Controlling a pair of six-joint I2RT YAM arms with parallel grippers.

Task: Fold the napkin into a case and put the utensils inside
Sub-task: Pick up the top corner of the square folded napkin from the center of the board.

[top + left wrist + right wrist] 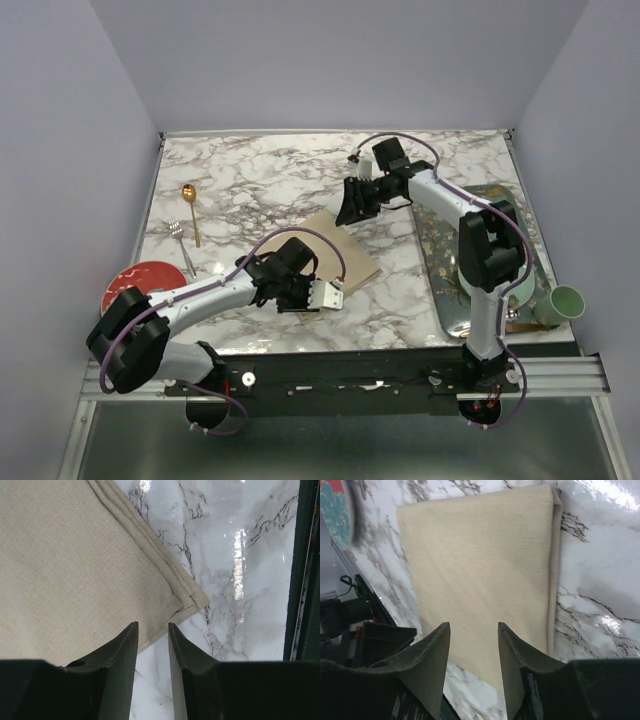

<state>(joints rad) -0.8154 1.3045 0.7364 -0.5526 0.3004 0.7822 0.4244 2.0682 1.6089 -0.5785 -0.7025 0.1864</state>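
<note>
1. The left gripper (152, 645) is being held with its jaws parted by a narrow gap, and nothing is being gripped between them.
2. The napkin (75, 565), folded into a layered beige rectangle, is lying flat on the marble tabletop (240, 580), ahead of the left jaws and mostly to their left.
3. The napkin's near edge is being overlapped by the tip of the left-hand finger, while bare marble is being shown in the nearer part of the gap.
4. The napkin's stacked corner is being seen ahead of these jaws and to their right, apart from them.
5. The right gripper (474, 635) is being held with its jaws moderately apart. Cloth is being seen through the gap but is not being pinched. Whether the fingertips are touching it cannot be told.
6. From the right jaws the napkin is spreading straight ahead, with one edge of it running forward from the right-hand finger.
7. The spoon (192, 215) and the fork (183, 245) are lying on the marble outside the napkin, well apart from both pairs of jaws, with a red plate (140, 282) near the fork.
8. A tray (440, 270) and a green cup (565, 300) are being shown well apart from both pairs of jaws.
</note>
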